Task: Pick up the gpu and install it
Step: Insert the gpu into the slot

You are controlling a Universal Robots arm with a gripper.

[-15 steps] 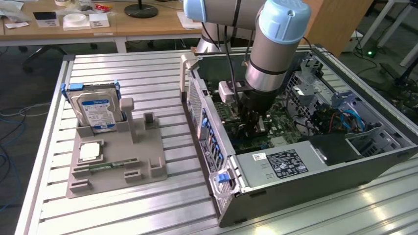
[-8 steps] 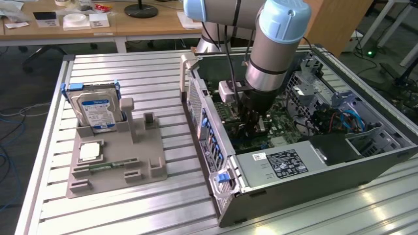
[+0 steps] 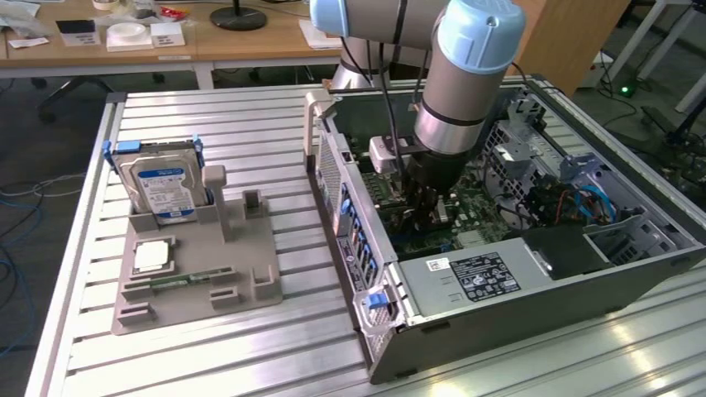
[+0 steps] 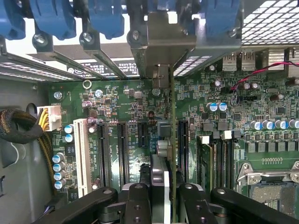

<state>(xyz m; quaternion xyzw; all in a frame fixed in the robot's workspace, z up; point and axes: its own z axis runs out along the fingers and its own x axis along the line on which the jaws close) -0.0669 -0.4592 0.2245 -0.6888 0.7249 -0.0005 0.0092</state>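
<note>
The gpu (image 4: 161,175) is seen edge-on in the wrist view: a thin green board with a black and white cooler, its silver end bracket (image 4: 163,44) against the case's rear slot wall. My gripper (image 4: 161,198) is shut on it, with black fingers (image 4: 138,200) on either side. The card stands upright over the motherboard (image 4: 117,102), between two black expansion slots (image 4: 122,149). Whether it sits in a slot is hidden by the card itself. In the exterior view my gripper (image 3: 425,207) reaches down inside the open computer case (image 3: 497,306).
Blue slot latches (image 4: 56,18) line the rear wall. A power supply (image 3: 474,277) lies near the case rear and cables (image 3: 574,203) at its right. Outside, a grey holder (image 3: 193,281) carries a blue-labelled hard drive (image 3: 164,188), a memory stick (image 3: 182,279) and a chip (image 3: 151,256).
</note>
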